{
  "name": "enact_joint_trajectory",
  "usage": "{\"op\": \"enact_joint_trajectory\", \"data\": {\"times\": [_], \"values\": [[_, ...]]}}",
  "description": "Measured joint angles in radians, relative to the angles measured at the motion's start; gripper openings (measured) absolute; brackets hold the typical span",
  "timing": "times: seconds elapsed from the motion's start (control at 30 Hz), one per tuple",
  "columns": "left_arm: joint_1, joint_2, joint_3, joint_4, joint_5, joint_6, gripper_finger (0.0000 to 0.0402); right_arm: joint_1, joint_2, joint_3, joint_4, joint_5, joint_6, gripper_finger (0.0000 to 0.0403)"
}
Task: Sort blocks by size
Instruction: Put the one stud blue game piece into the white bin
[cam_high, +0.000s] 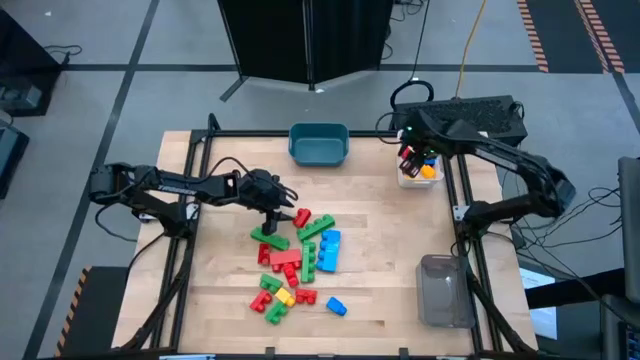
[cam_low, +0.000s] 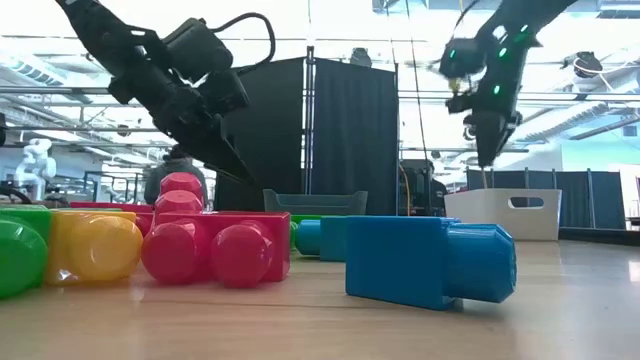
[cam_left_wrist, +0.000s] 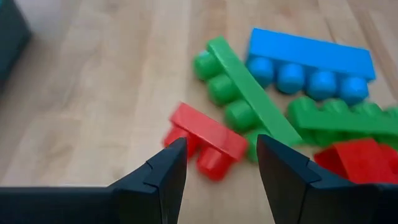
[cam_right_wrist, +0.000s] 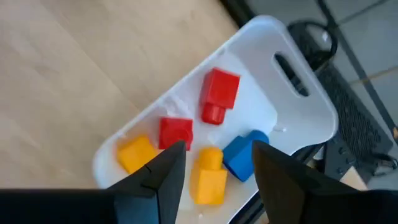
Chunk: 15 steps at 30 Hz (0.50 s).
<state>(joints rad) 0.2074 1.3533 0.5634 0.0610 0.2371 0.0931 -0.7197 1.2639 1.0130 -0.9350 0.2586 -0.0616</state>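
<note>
A pile of red, green, blue and yellow blocks (cam_high: 295, 262) lies on the middle of the wooden table. My left gripper (cam_high: 280, 212) hovers open over the pile's far left part. In the left wrist view (cam_left_wrist: 221, 149) its fingers stand on either side of a short red block (cam_left_wrist: 208, 140) without touching it. That block lies on the table beside a long green block (cam_left_wrist: 245, 99) and a long blue block (cam_left_wrist: 311, 59). My right gripper (cam_high: 408, 158) is open and empty above the white bin (cam_right_wrist: 292, 93), which holds several short red, yellow and blue blocks.
A teal bin (cam_high: 318, 143) stands at the table's far edge. A clear bin (cam_high: 443, 290) stands at the near right. The white bin (cam_high: 420, 170) is at the far right corner. Bare wood lies left of the pile and between the bins.
</note>
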Motion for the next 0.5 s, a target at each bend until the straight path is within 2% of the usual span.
{"op": "enact_joint_trajectory", "data": {"times": [0.07, 0.3, 0.5], "values": [[-0.023, 0.000, 0.018, -0.058, 0.000, -0.001, 0.0175, 0.019, -0.064, 0.000, 0.002, -0.022, 0.018, 0.0167], [-0.123, 0.000, 0.095, -0.229, -0.018, -0.049, 0.0175, 0.114, -0.224, 0.000, 0.074, -0.223, 0.066, 0.0167], [-0.196, -0.001, 0.102, -0.196, -0.181, -0.109, 0.0175, 0.223, -0.245, 0.000, 0.100, -0.237, 0.113, 0.0167]]}}
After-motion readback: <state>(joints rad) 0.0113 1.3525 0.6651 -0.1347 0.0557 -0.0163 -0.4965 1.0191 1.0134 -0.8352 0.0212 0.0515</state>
